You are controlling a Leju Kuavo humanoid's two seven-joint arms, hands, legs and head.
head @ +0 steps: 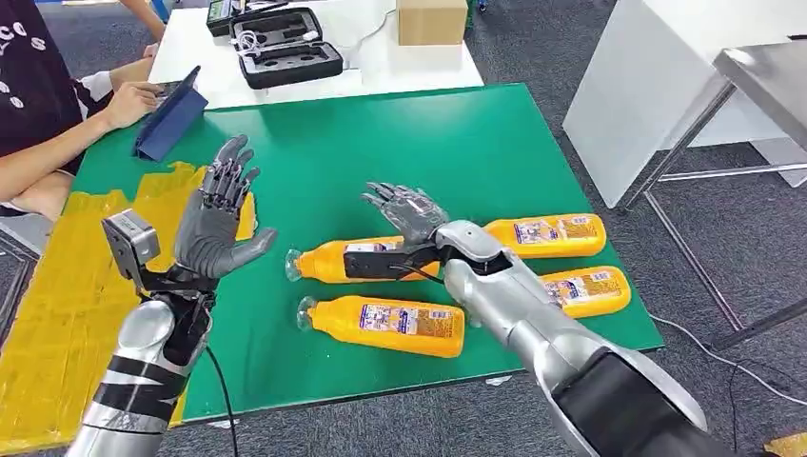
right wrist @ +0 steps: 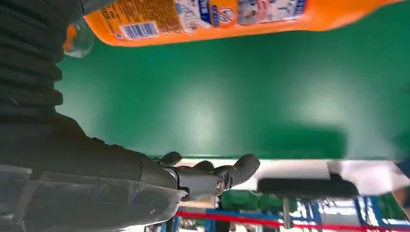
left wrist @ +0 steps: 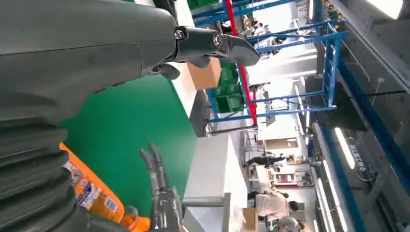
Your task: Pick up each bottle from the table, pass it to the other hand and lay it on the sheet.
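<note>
- Right hand [head: 407,211] hovering over the middle bottle [head: 328,260], fingers spread, holding nothing; palm down, well above the bottle body, not touching it.
- Left hand [head: 217,217] raised upright over the edge of the yellow sheet [head: 57,305], fingers spread wide, empty; looks posed to receive.
- Step in hand, by judgement: reach-and-grasp of a first bottle with right hand; none yet on sheet.
- Green surface [head: 381,143] carrying four orange bottles, all lying on their sides: middle bottle under right hand, front bottle [head: 390,324] nearest the robot, back bottle [head: 547,235] and right bottle [head: 585,290] partly hidden by the right arm.
- Next move calls for: lowering right hand, wrapping fingers round the middle bottle body, lifting clear of neighbours, bringing across to left hand. Round bottle likely to roll if nudged off-centre.
- Containers: bottles full of orange liquid, clear caps, printed labels; all look sealed.
- Open black case [head: 290,59] on white table behind, holding a white cable and moulded slots; closed cardboard box [head: 431,21] beside it, contents unknown.
- Person's arm [head: 67,133] at far left, by a blue tablet cover [head: 171,124].
</note>
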